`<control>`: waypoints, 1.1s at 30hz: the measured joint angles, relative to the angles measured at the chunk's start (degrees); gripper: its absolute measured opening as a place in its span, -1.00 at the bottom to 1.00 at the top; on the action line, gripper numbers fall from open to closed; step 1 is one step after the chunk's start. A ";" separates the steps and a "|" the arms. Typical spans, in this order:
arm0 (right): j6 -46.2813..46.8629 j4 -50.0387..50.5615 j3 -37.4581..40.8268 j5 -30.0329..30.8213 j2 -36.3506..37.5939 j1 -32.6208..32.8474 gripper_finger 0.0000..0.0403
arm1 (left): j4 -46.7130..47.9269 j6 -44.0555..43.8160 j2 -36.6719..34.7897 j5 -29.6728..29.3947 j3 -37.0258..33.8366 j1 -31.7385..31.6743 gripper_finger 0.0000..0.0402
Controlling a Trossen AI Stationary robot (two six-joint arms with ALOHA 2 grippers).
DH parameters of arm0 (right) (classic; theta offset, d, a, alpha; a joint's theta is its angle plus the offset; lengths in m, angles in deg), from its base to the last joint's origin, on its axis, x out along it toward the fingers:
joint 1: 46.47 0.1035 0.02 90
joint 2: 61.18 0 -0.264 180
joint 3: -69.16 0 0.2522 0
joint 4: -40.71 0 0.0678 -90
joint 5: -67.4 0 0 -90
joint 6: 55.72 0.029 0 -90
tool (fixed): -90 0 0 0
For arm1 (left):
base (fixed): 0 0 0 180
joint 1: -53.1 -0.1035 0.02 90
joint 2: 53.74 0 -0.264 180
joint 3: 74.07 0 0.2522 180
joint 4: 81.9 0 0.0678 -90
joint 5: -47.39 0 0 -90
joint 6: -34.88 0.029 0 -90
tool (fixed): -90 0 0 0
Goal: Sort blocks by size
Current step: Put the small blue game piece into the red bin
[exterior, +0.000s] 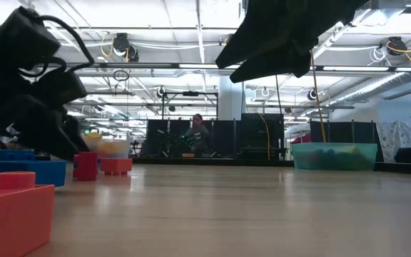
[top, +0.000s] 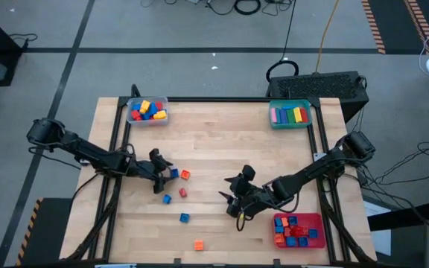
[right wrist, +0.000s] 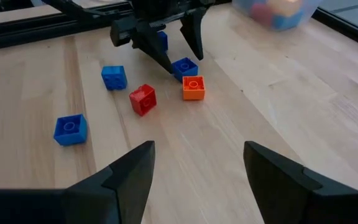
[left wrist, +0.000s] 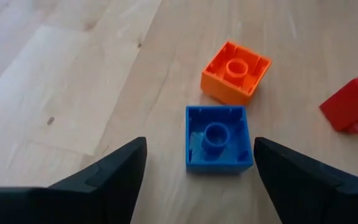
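Note:
Several small blocks lie loose on the wooden table: a blue block (left wrist: 219, 137) and an orange block (left wrist: 236, 71), both hollow side up, a red one (right wrist: 143, 99), two more blue ones (right wrist: 114, 76) (right wrist: 70, 129), and an orange one (top: 198, 244) near the front edge. My left gripper (left wrist: 199, 142) is open and low over the table. Its fingers stand on either side of the blue block without touching it. It also shows in the high view (top: 166, 175). My right gripper (top: 233, 205) is open and empty, right of the loose blocks, pointing at them.
A clear tray (top: 147, 110) with mixed blocks stands at the far left. A teal tray (top: 290, 114) with long bars stands at the far right. A red tray (top: 299, 229) with red and blue blocks stands at the near right. Bare wood lies between the arms.

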State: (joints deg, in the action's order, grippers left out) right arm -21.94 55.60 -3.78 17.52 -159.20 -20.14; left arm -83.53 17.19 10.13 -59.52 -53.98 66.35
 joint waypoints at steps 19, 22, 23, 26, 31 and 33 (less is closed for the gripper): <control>-0.08 -0.04 0.00 0.00 0.02 0.02 0.15 | -10.89 -1.39 11.38 -0.52 0.34 0.00 -0.28; -3.46 -0.04 0.00 -0.15 0.02 0.02 0.15 | -11.61 -1.45 11.28 2.96 1.14 -0.05 -0.28; -5.57 -0.06 0.00 -0.98 0.04 0.04 0.15 | -12.26 -1.45 11.06 4.57 1.56 -0.04 -0.28; -12.35 -0.15 0.00 -4.69 0.07 0.02 0.15 | -14.48 0.13 9.87 9.23 4.00 -0.07 -0.28; -23.65 -2.23 0.00 -5.85 0.07 0.02 0.15 | -13.95 0.44 9.14 14.13 9.69 -0.17 -0.28; -30.09 -5.06 0.00 -5.59 0.07 0.02 0.15 | -13.10 0.39 9.67 15.00 12.26 -0.59 -0.28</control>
State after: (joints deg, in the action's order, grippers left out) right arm -52.03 50.54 -3.78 11.93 -159.13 -20.12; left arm -96.63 17.57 19.80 -44.53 -41.73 65.77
